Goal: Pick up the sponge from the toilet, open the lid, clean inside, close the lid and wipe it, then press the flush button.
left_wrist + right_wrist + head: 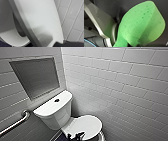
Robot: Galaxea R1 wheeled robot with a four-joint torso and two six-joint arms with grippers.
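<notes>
Above toilet (52, 114) bowl (12, 37) — lid (41, 18) tilted up | sponge (140, 25) in right tool (119, 37)

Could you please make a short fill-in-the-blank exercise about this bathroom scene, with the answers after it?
1. The sponge is bright ____ in colour.
2. On the toilet, the dark round flush button sits on top of the ____.
3. The metal grab bar is fixed to a wall covered in pale rectangular ____.

Missing words: green; tank; tiles.
</notes>
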